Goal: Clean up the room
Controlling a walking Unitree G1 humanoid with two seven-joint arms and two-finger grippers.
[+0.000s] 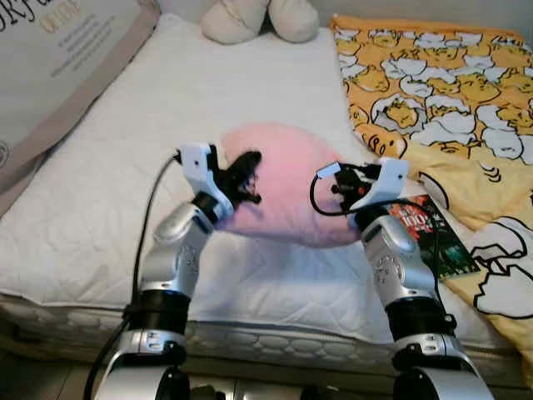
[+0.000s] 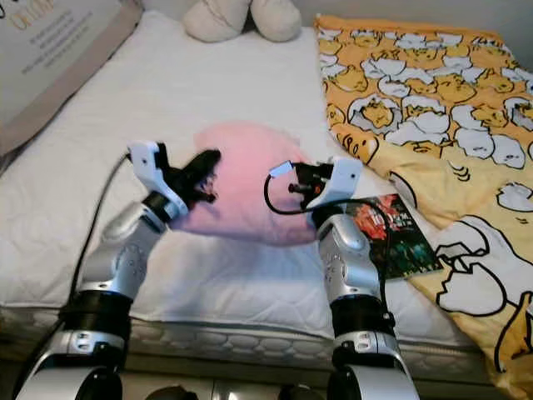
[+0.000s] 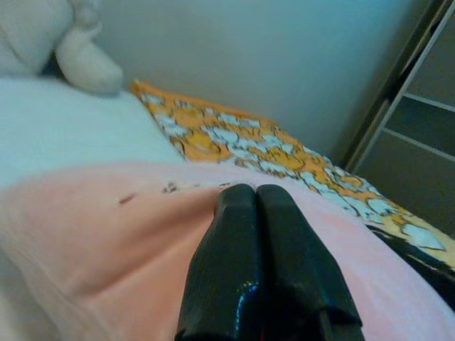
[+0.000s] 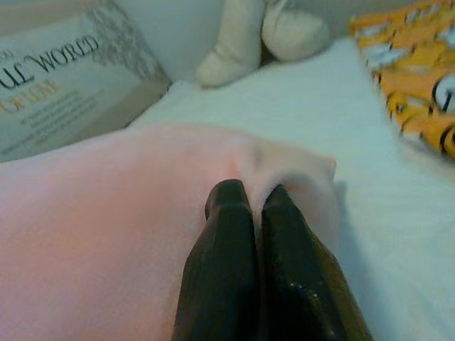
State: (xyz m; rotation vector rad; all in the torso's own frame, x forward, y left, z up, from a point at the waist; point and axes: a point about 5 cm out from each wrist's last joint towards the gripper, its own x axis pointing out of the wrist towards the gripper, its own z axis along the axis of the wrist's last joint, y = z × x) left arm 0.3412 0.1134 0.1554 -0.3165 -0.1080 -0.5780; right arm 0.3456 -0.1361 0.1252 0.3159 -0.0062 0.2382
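Observation:
A pink pillow (image 1: 283,187) is held up above the middle of the white mattress (image 1: 150,108). My left gripper (image 1: 248,179) is at the pillow's left edge, its black fingers (image 3: 234,270) pressed together with their tips on the pink fabric (image 3: 106,234). At the pillow's right edge, my right gripper (image 1: 335,188) is shut, and the fabric (image 4: 284,160) puckers where the fingertips (image 4: 231,195) pinch it. Both silver arms reach in from the bed's near side.
A dark book (image 1: 433,235) lies just right of my right arm, at the edge of a yellow patterned blanket (image 1: 450,83). A cream plush toy (image 1: 260,18) sits at the head of the bed. A large printed cushion (image 1: 58,58) leans at the far left.

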